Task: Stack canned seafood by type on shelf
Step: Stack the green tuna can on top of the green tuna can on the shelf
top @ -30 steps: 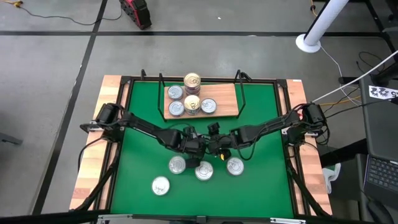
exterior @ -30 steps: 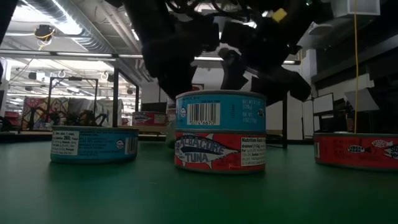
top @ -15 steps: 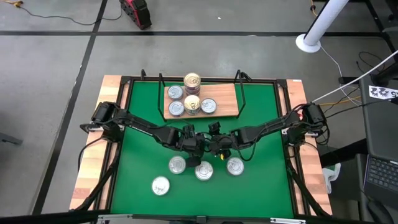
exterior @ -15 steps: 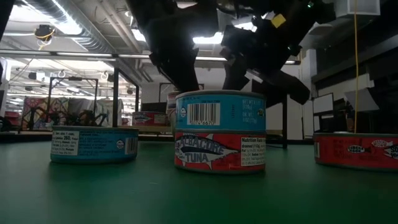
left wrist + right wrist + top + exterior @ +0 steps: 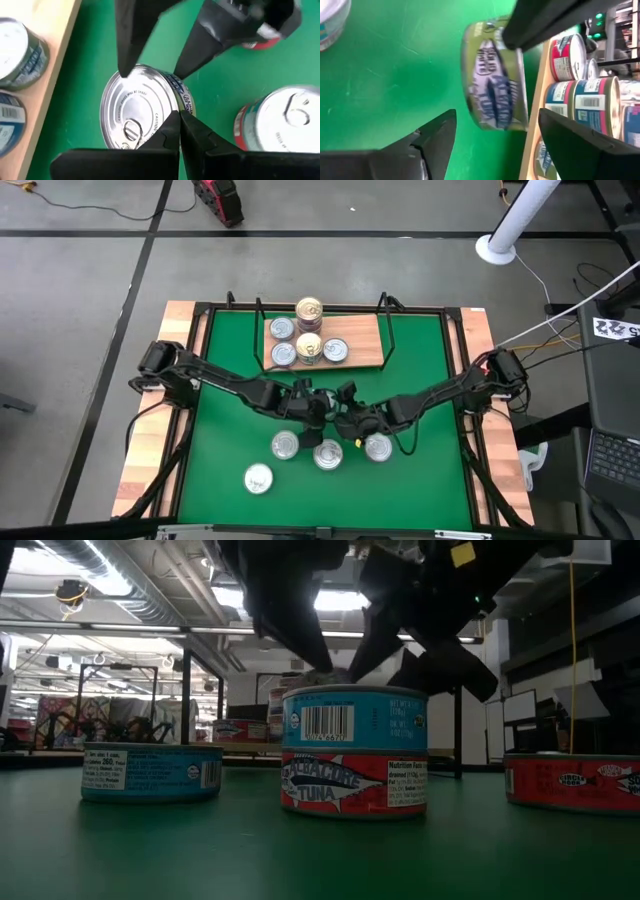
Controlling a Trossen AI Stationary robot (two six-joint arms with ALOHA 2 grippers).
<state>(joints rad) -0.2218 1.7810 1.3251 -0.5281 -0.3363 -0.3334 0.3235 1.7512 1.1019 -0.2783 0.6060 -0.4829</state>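
My left gripper [image 5: 179, 131], jaws pressed together, holds its tips above the silver lid of a short round tin [image 5: 142, 107] with a green-and-blue label at the green mat's [image 5: 420, 370] centre. My right gripper [image 5: 495, 137] faces that tin's side, jaws wide and holding nothing. The light-brown wooden shelf [image 5: 365, 340] sits at twelve o'clock with stacked tins [image 5: 309, 310]; four loose tins [image 5: 286, 445] lie toward six o'clock.

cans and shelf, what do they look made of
Cans: seemingly metal, the bare silvery lid shiny, with stamped rings and a pull tab; sides wrapped in glossy printed labels, probably paper. Shelf: light-brown board with a matte wood look, possibly laminate, held by a thin black frame that looks like metal wire.
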